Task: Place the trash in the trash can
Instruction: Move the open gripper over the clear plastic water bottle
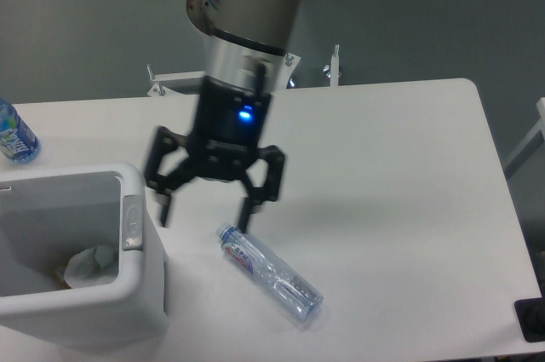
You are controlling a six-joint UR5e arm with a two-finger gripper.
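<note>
The crumpled wrapper (92,265) lies inside the trash can (145,294). The gripper (204,219) hangs wide open and empty beside the clear bottle (268,272) lying on the worktop (400,175); likely light, slippery, crushable, best grasped mid-body.

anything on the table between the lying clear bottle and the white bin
Nothing rests there: the camera view shows bare white table between the clear water bottle and the trash can. Only the open end effector hangs above that gap.

White table (400,166) against a grey-green floor (85,21).
</note>
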